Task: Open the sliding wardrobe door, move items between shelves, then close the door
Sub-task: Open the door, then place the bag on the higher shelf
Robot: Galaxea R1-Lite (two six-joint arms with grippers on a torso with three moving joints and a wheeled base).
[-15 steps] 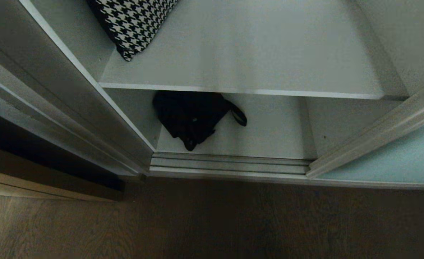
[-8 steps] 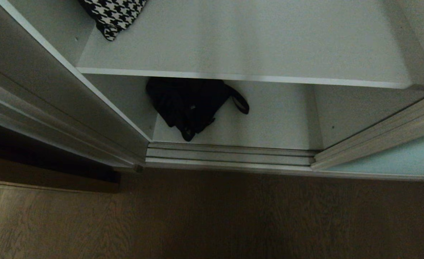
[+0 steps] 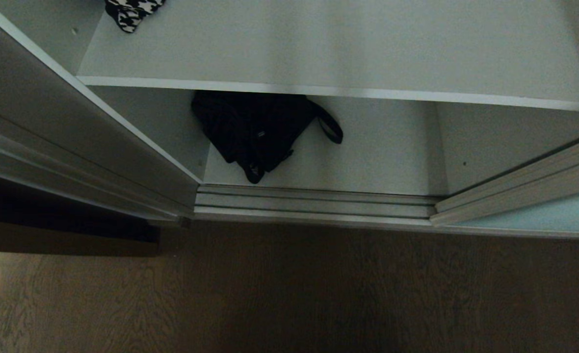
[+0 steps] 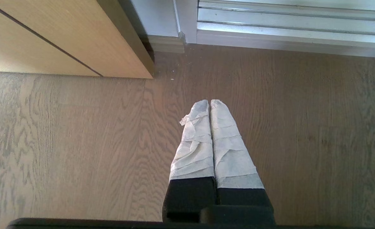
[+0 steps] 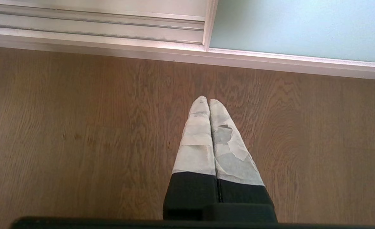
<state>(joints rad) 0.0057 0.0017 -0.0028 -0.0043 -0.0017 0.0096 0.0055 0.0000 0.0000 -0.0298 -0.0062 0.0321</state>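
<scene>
bag: the black bag (image 3: 255, 130) is the thing to move. It lies at about 11 o'clock in the head view, on the bottom shelf (image 3: 368, 157), half tucked under the shelf above.
step: the door is slid open, and I think the job now is getting low enough to fetch the bag.
left gripper: the left gripper (image 4: 209, 103) hangs over the wood floor (image 4: 79, 143), near the door track (image 4: 289, 25). Its two taped fingers (image 4: 195, 140) are pressed together and it holds nothing.
right gripper: the right gripper (image 5: 209, 100) hangs over the floor too, tips pressed together, holding nothing.
next move: I think one arm must reach forward over the track, spread its fingers wide, and grab the bag by its soft top or its strap (image 3: 329, 128).
door: the blue-green glass door (image 3: 539, 215) sits at 3 o'clock, pushed to the right.
bag look: soft, dark and crumpled, with a loop strap sticking out to the right.
top shelf: the upper shelf (image 3: 348, 44) is farther back, with a black-and-white check cloth (image 3: 130, 10) at its far left corner, about 11 o'clock.
</scene>
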